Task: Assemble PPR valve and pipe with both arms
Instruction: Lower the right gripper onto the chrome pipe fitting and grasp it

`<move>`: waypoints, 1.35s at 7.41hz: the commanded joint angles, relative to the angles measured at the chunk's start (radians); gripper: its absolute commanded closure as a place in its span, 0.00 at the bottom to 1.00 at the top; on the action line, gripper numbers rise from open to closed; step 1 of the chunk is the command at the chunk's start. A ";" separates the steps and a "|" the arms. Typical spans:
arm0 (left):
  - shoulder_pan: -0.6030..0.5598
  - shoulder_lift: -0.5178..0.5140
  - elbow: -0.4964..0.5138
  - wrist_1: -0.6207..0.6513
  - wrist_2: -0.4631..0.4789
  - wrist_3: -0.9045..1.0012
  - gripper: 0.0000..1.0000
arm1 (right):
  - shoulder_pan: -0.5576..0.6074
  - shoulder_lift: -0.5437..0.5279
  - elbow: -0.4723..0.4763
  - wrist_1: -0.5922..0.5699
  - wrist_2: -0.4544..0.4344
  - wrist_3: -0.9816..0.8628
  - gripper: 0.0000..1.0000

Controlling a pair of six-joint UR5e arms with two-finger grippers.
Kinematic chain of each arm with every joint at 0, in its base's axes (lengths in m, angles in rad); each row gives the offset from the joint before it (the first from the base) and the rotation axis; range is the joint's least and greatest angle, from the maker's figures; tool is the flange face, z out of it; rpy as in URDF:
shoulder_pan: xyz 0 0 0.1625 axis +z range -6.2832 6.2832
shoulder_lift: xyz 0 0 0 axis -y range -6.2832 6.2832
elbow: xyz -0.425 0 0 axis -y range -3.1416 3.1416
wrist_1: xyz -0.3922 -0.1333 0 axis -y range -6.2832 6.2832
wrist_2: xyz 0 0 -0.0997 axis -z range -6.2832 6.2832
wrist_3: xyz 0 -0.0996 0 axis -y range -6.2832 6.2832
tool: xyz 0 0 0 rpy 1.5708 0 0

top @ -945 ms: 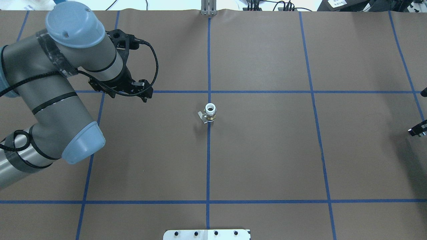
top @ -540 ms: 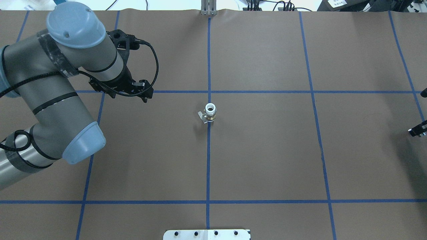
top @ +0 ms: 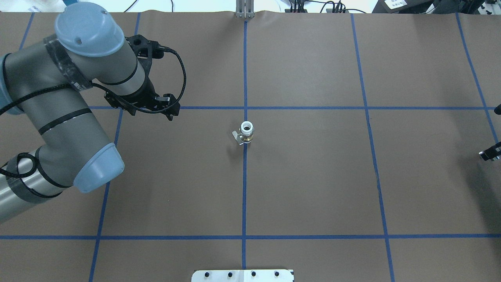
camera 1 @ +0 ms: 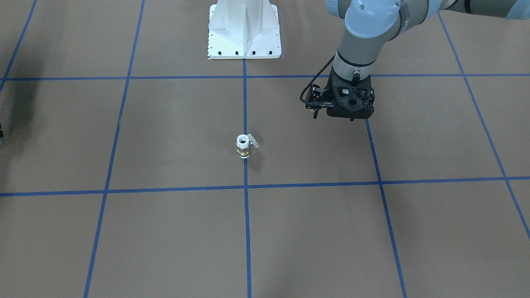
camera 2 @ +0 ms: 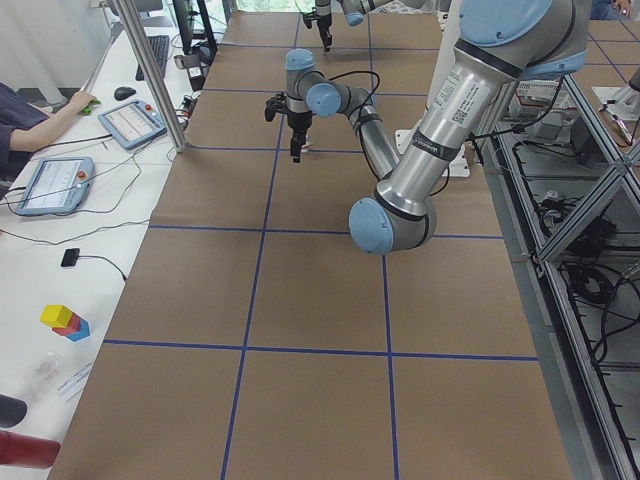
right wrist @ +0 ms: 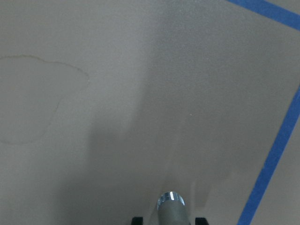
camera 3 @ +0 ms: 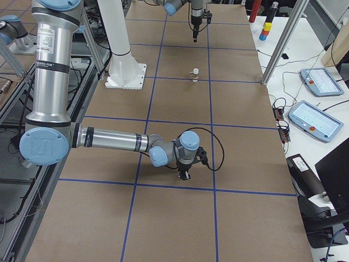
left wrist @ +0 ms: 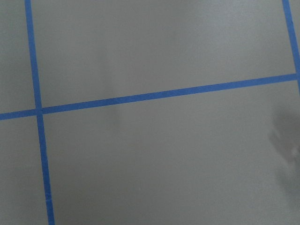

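Observation:
The PPR valve (top: 246,133) stands upright on the centre blue line, white collar on top, brass middle, silver lever out to one side; it also shows in the front view (camera 1: 243,147) and the right side view (camera 3: 194,73). My left gripper (top: 163,106) hangs over the table well to the valve's left, pointing down (camera 1: 350,111); its fingers do not show clearly. My right gripper (right wrist: 169,219) is part open around the grey pipe (right wrist: 171,208), held low over the table far to the valve's right (camera 3: 185,173), at the overhead view's right edge (top: 489,153).
Brown paper with blue tape grid lines covers the table (top: 313,176). The white bolted pedestal (camera 1: 244,29) stands at the robot's side of the table. Operators' tablets (camera 3: 316,120) and coloured blocks (camera 2: 65,320) lie off the table's far edge.
Nothing: both grippers have stayed still. The valve has not moved.

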 commanded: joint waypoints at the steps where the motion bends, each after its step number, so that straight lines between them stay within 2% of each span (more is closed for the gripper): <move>1: 0.001 0.000 0.001 0.000 0.000 -0.002 0.00 | 0.003 0.000 0.001 0.002 -0.001 -0.019 0.53; 5: 0.007 0.000 0.001 0.000 0.002 -0.002 0.00 | 0.011 -0.002 0.001 -0.001 -0.001 -0.025 0.55; 6: 0.007 -0.001 0.001 0.000 0.002 -0.002 0.00 | 0.014 -0.002 0.001 -0.001 -0.001 -0.025 0.65; 7: 0.007 0.000 0.001 0.000 0.002 -0.002 0.00 | 0.017 0.000 -0.001 -0.002 0.000 -0.027 0.67; 8: 0.007 0.000 0.001 0.000 0.002 -0.002 0.00 | 0.017 0.000 0.001 -0.002 0.000 -0.030 0.75; 9: 0.007 0.000 0.001 0.000 0.002 -0.002 0.00 | 0.022 0.000 0.001 -0.002 0.002 -0.030 0.92; 10: 0.007 0.000 0.001 0.000 0.002 -0.002 0.00 | 0.035 0.000 0.004 -0.002 0.010 -0.030 1.00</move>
